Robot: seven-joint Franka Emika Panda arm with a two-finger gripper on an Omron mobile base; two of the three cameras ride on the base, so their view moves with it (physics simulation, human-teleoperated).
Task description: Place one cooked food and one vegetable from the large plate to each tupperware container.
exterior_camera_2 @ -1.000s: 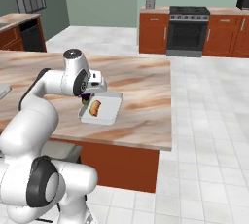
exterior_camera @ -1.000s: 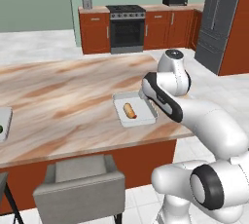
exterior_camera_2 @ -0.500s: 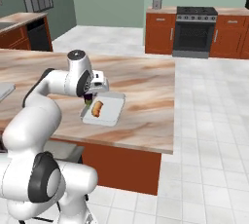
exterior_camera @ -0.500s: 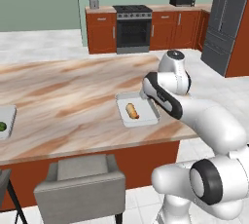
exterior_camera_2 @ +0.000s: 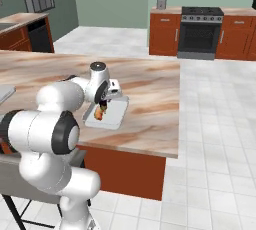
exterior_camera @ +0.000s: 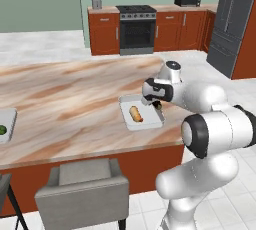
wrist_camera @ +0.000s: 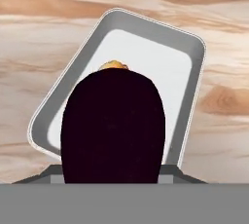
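From the left base view, the gripper point(exterior_camera: 158, 105) hangs over the right side of a tupperware container point(exterior_camera: 150, 123) near the counter's point(exterior_camera: 65, 94) front right corner, closed on a dark vegetable point(exterior_camera: 157, 106); a browned cooked food point(exterior_camera: 135, 113) already lies in the tray's middle. A second container point(exterior_camera: 9, 124) sits at the counter's left edge with something green point(exterior_camera: 2, 130) in it. In the right base view, the gripper point(exterior_camera_2: 103, 107) holds that dark piece point(exterior_camera_2: 103, 108) just above the orange food point(exterior_camera_2: 99, 114); a release too near the tray's wall could, I judge, tip the piece onto the counter. In the hand view, the held vegetable point(wrist_camera: 113, 126) blocks most of the tray point(wrist_camera: 192, 79), so its landing spot is hard to judge, and it might drop onto the food point(wrist_camera: 113, 65) and roll.
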